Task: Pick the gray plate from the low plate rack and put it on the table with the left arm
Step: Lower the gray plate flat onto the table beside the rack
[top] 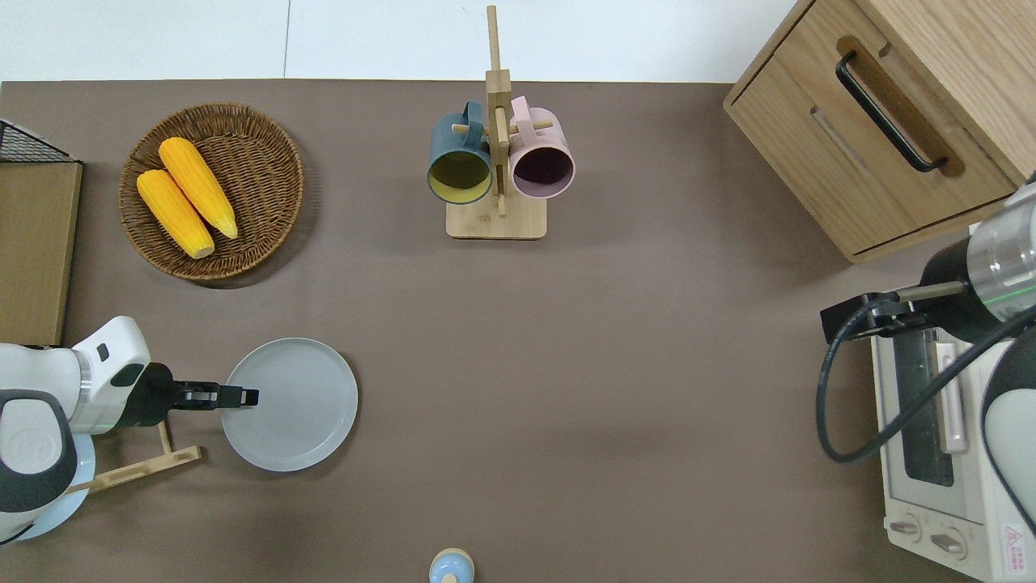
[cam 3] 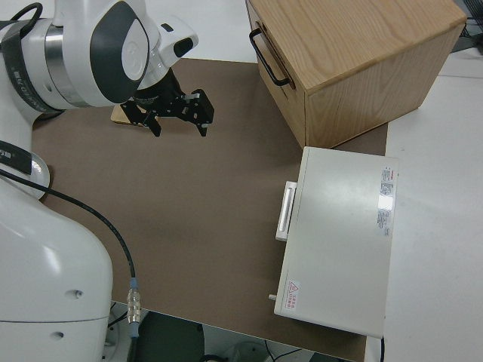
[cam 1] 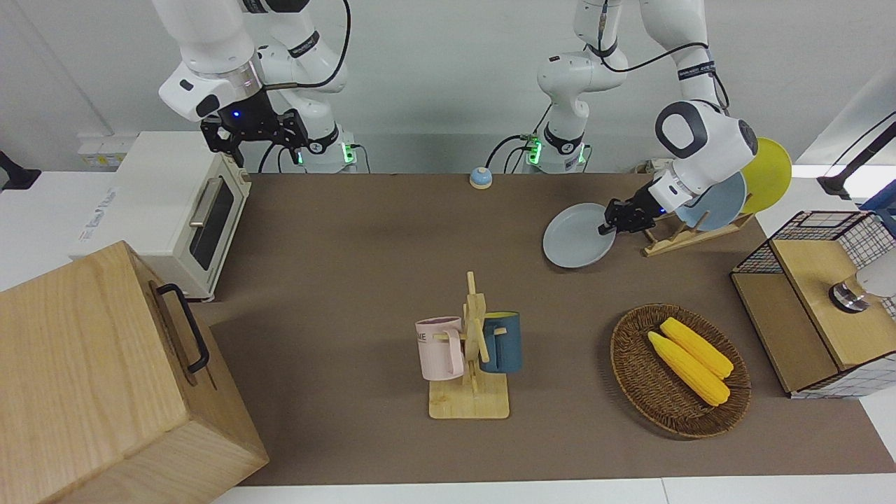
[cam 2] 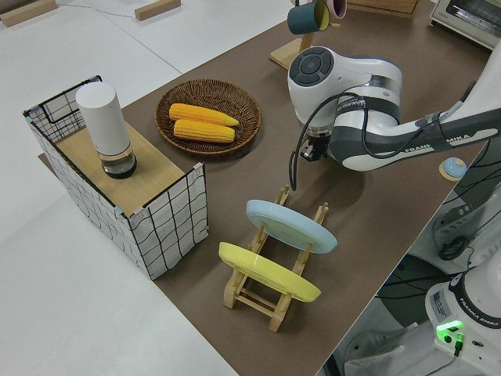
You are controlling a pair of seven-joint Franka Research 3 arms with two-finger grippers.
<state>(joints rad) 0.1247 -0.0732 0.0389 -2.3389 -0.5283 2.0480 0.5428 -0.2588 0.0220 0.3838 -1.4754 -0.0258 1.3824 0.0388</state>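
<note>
One gray plate [top: 299,405] lies flat on worktop [top: 615,389], just beside low plate rack [top: 142,465]. Left hand [top: 243,397] opens above plate rim at nine o'clock in overhead view. Plate looks hard, smooth, slippery, could chip; thin rim best hold. Right arm parked.

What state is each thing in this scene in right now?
Gray plate: out of the rack, let go by left pincer.
Rack: holds blue plate and yellow plate.
Right pincer: open, parked.
Oven: door shut.
Mugs: hung on stand.
</note>
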